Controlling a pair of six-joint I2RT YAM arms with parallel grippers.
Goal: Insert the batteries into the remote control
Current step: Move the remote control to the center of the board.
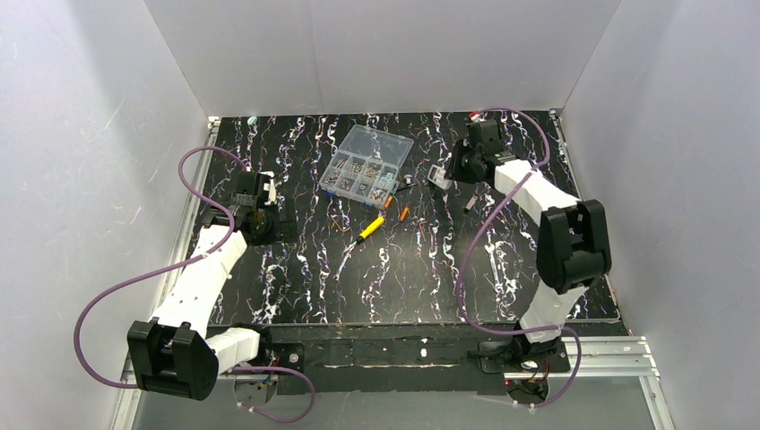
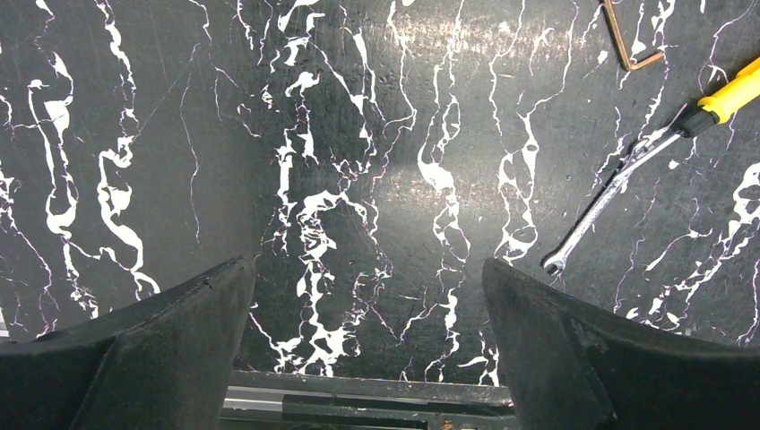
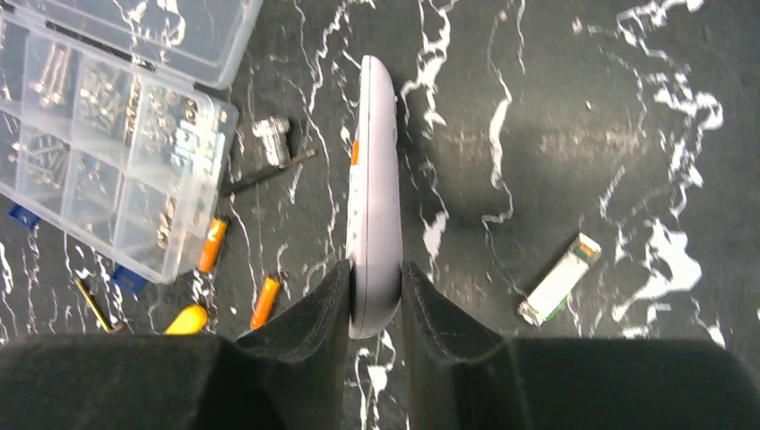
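The remote control (image 3: 375,179), a slim white-silver handset, stands turned on its edge between the fingers of my right gripper (image 3: 375,269). Both black pads press its near end, so the gripper is shut on it. From above, the remote control (image 1: 438,176) shows at the back right, beside the right gripper (image 1: 453,175). Two orange batteries (image 3: 212,244) (image 3: 265,301) lie loose on the mat left of the remote; the top view shows the batteries (image 1: 388,203) (image 1: 404,213) near the table's middle. My left gripper (image 2: 369,269) stands wide open over bare mat at the left (image 1: 269,213), holding nothing.
A clear compartmented box (image 1: 367,166) of small metal parts sits at the back centre. A yellow-handled screwdriver (image 1: 367,229) lies in front of it. A small white plate (image 3: 560,279) lies right of the remote. A thin wrench (image 2: 600,202) and bent hex key (image 2: 627,40) lie ahead of the left gripper.
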